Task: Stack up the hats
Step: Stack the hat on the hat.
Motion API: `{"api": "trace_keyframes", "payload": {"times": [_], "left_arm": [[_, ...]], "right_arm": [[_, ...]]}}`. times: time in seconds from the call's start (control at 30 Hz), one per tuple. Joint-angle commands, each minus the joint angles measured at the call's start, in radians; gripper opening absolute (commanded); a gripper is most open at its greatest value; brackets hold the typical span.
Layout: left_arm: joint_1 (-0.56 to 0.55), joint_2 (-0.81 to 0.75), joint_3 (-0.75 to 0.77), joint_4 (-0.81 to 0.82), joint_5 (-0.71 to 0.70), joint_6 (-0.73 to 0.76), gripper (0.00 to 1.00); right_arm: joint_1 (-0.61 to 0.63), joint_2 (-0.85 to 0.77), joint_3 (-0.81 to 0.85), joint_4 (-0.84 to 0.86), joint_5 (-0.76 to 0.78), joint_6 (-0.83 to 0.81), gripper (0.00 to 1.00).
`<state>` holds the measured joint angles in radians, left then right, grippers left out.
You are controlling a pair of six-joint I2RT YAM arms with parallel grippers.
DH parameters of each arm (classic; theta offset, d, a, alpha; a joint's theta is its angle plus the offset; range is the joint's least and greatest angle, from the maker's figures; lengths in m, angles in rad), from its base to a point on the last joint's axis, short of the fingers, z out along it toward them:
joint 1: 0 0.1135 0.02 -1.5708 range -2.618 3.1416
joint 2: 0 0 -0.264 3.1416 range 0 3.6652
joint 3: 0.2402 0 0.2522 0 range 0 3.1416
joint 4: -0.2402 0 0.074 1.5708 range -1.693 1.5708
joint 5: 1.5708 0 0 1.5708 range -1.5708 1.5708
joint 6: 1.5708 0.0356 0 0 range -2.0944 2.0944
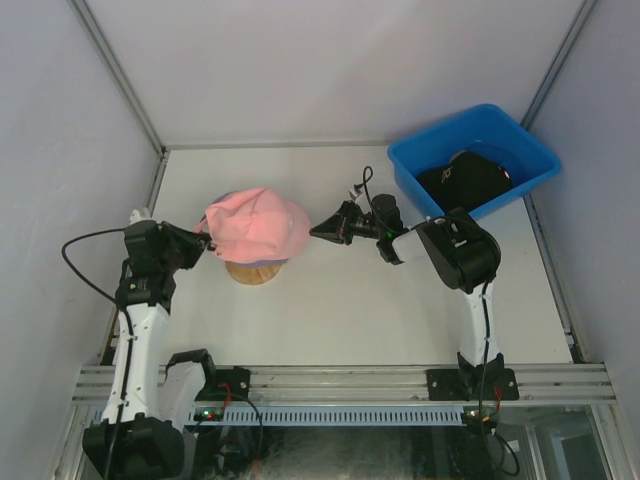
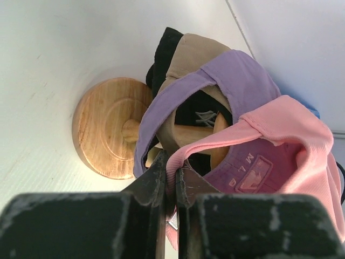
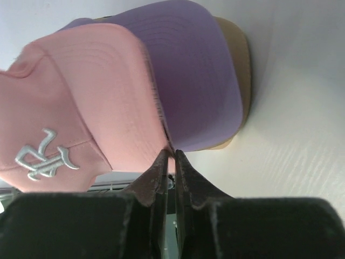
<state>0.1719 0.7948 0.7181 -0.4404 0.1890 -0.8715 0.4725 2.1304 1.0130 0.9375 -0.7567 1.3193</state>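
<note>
A pink hat (image 1: pixel 255 225) sits on top of a stack of hats on the wooden stand (image 1: pixel 254 272). My left gripper (image 1: pixel 205 243) is shut on the pink hat's back rim (image 2: pixel 215 141); in the left wrist view the gripper (image 2: pixel 172 163) pinches the fabric. Under it are a purple hat (image 2: pixel 237 75), a tan hat (image 2: pixel 188 51) and a black hat (image 2: pixel 163 51). My right gripper (image 1: pixel 318 231) is shut on the pink hat's brim (image 3: pixel 102 91); in the right wrist view the gripper (image 3: pixel 173 155) is at the brim's edge, above the purple brim (image 3: pixel 188 70) and the tan brim (image 3: pixel 243 70).
A blue plastic bin (image 1: pixel 420 160) stands at the back right with a black hat (image 1: pixel 470 178) in it. The stand's round wooden base (image 2: pixel 105 127) rests on the white table (image 1: pixel 350 310). Grey walls close in the sides and back.
</note>
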Motion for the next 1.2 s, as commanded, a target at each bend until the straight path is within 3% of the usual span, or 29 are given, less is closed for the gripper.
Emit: {"api": "trace_keyframes", "payload": {"times": [0.0,0.2,0.5,0.7,0.83,1.17], "left_arm": [[0.009,0.035,0.068,-0.052,-0.078,0.029,0.09],[0.008,0.094,0.089,-0.077,-0.075,0.031,0.09],[0.008,0.102,0.117,-0.077,-0.061,0.029,0.12],[0.008,0.111,0.159,-0.077,-0.051,0.031,0.19],[0.008,0.115,0.17,-0.078,-0.047,0.029,0.24],[0.008,0.131,0.194,-0.077,-0.038,0.034,0.28]], "right_arm": [[0.002,0.023,0.046,-0.174,0.033,-0.077,0.01],[0.004,0.037,0.094,-0.281,0.035,-0.114,0.01],[-0.02,-0.02,0.067,-0.253,0.025,-0.106,0.04],[-0.065,-0.08,0.001,-0.066,0.0,-0.008,0.18],[-0.072,-0.074,0.0,0.083,-0.023,0.087,0.33],[-0.038,-0.013,0.073,0.151,-0.056,0.158,0.45]]}}
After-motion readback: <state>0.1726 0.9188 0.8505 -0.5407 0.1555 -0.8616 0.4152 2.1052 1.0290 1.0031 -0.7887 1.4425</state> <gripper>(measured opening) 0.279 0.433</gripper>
